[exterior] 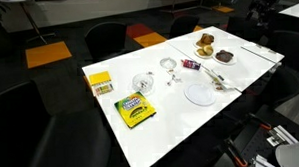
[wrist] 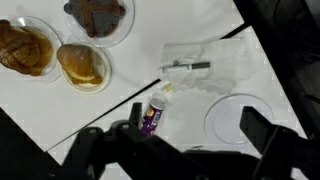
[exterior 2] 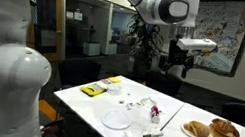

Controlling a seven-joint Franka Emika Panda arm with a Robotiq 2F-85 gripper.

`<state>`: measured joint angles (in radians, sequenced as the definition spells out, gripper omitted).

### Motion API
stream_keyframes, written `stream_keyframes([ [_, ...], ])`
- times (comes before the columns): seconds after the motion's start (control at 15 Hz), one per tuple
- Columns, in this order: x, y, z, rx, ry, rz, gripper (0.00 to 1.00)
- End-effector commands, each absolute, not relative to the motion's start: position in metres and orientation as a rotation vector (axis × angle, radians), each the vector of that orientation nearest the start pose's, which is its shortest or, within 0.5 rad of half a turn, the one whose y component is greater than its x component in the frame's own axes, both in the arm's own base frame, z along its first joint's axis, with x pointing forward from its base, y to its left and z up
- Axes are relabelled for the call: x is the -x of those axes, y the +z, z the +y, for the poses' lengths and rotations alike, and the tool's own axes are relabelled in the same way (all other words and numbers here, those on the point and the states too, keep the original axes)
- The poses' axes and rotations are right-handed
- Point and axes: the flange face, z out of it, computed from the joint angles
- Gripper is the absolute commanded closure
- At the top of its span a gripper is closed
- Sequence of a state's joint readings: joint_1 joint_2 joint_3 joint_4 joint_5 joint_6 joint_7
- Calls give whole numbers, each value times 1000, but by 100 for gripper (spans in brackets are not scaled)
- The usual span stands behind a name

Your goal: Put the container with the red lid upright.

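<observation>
The container with the red lid (wrist: pixel 154 111) is a tiny slim bottle lying on its side on the white table (wrist: pixel 120 85). In the wrist view its body looks purple and its cap pale. It lies between a croissant plate and the white plate. It also shows in both exterior views (exterior: pixel 189 64) (exterior 2: pixel 154 112) as a small reddish speck. My gripper (wrist: pixel 194 110) is open and empty. It hangs high above the table (exterior 2: pixel 178 64), with the container just inside its left finger in the wrist view.
Two croissant plates (wrist: pixel 82 66) (wrist: pixel 22 48) and a chocolate pastry plate (wrist: pixel 98 15) stand nearby. A clear bag holding a pen (wrist: pixel 190 65) and an empty white plate (wrist: pixel 238 122) are close too. A yellow crayon box (exterior: pixel 135 111), a second box (exterior: pixel 99 83), a glass vessel (exterior: pixel 143 84) and a clear ring lid (exterior: pixel 168 63) lie farther off.
</observation>
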<state>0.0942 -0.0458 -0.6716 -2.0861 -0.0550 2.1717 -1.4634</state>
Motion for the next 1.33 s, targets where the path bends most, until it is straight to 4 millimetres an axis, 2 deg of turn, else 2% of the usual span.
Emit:
stream_keyframes([
  [0.0, -458, 452, -305, 2919, -74, -1435, 0],
  [0.07, -458, 453, -306, 2919, -73, -1434, 0],
  [0.2, -470, 430, -308, 2851, -121, -1457, 0],
  [0.4, -493, 397, -310, 2775, -320, -1425, 0],
  [0.73, -537, 329, -335, 2714, -474, -1300, 0],
  [0.93, -574, 299, -343, 2679, -516, -1227, 0],
  [1.2, -629, 263, -323, 2715, -485, -1062, 0],
  [1.27, -643, 254, -311, 2724, -449, -1041, 0],
])
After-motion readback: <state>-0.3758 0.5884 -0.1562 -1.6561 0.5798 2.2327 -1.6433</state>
